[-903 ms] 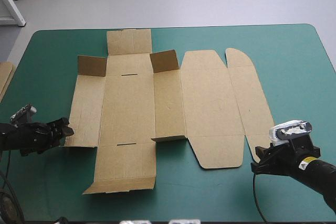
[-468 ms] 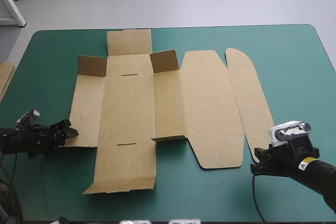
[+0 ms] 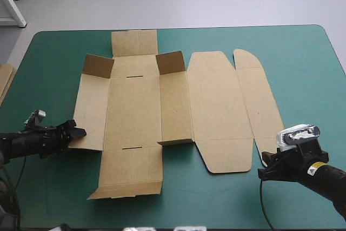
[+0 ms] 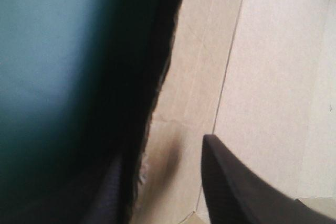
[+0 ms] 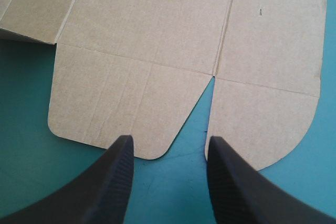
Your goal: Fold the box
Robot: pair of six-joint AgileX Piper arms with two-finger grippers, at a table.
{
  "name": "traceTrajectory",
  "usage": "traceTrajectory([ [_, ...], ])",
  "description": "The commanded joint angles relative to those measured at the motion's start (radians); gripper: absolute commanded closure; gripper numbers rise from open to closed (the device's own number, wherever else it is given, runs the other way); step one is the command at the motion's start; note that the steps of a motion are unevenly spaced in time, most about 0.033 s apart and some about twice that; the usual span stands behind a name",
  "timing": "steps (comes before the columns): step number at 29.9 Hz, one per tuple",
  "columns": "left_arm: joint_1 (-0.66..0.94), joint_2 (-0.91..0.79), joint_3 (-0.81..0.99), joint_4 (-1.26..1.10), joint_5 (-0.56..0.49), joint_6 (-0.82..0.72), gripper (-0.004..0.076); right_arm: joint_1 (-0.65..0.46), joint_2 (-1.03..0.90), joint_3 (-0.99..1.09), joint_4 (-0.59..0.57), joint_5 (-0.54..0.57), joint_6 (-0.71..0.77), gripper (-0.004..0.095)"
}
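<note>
The brown box lies flat in the middle of the worktop, two small flaps raised. Left pincer open astride its left edge; right pincer open, just short of its near-right flaps

Right end effector (fingers apart) above the edge of the box, not in contact
</note>
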Motion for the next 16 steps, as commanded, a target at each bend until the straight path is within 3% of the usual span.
traceTrajectory([
  [1, -0.002, -0.027, -0.019, -0.079, 0.044, 0.01, 0.0499, 0.002, 0.003, -0.033, 0.022, -0.053, -0.013, 0.0482],
  [16, -0.002, -0.027, -0.021, -0.142, 0.068, 0.066, 0.0699, 0.002, 0.003, -0.033, 0.023, -0.053, -0.013, 0.0488],
])
